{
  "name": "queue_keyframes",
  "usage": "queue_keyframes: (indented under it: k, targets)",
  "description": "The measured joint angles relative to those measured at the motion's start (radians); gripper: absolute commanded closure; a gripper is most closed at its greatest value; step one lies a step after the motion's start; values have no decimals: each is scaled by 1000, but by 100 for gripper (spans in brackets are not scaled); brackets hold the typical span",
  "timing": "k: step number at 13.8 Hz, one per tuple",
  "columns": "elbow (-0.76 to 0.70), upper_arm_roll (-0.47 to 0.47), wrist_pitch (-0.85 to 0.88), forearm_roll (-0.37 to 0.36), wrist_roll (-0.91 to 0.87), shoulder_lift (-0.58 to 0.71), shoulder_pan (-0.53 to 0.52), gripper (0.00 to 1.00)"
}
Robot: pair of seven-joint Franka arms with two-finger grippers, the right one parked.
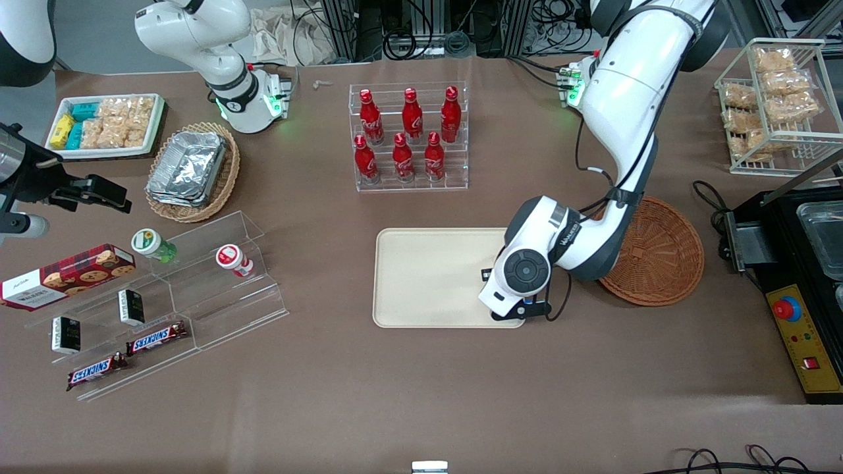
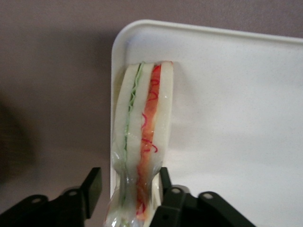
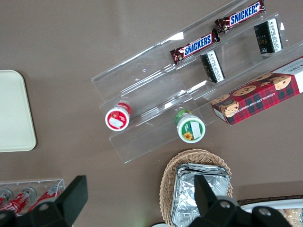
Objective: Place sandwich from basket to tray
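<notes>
Sandwich point(image 2: 141, 142): stands on edge at the tray's corner, close along the rim, wrap between the fingers point(image 2: 163, 182).
Gripper point(image 2: 128, 189): low over that corner, fingers opening around the sandwich.
Tray point(image 1: 428, 276): cream, otherwise bare.
Basket point(image 1: 658, 253): beside the tray, nothing visible in it.
Risk: once released, the wedge (narrow-footed) may topple over the rim onto the surface point(image 1: 421, 395).

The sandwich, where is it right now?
The sandwich stands on edge at a corner of the tray, between the end effector's fingers.
</notes>
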State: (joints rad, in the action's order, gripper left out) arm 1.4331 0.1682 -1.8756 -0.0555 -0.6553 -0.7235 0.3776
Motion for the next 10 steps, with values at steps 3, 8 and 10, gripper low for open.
queue_keyframes:
  k: [3,8,10]
  targets:
    - [-8,-15,56,-3,5,74,-26,0]
    - [-11,-19,170,-79,171,250,-138,0]
    - [-10,-22,192,-78,306,299,-210,0]
